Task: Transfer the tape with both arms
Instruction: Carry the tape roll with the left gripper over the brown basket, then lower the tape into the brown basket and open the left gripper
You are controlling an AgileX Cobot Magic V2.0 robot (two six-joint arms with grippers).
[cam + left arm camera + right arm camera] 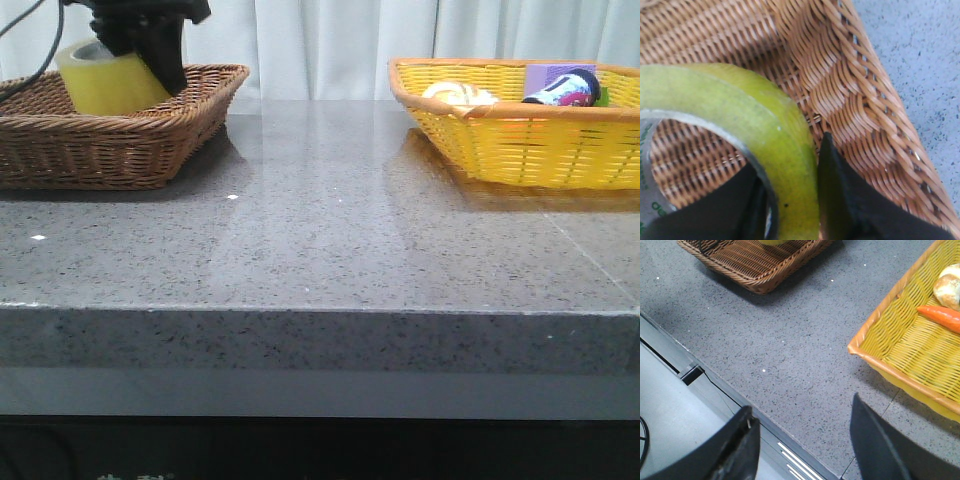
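The tape (108,78) is a yellow-green roll, tilted, held just above the brown wicker basket (120,140) at the far left. My left gripper (150,45) is shut on its wall, one finger inside the ring and one outside, as the left wrist view shows on the tape (765,140) with the gripper (790,190) around it. My right gripper (802,412) is open and empty, high over the table's front edge; it is out of the front view. A bit of the tape (774,242) shows in the right wrist view.
A yellow wicker basket (520,150) stands at the far right with a cream round item (458,94), a purple box (548,75), a dark can (565,88) and an orange carrot (940,316). The grey speckled table (320,230) lies between the baskets.
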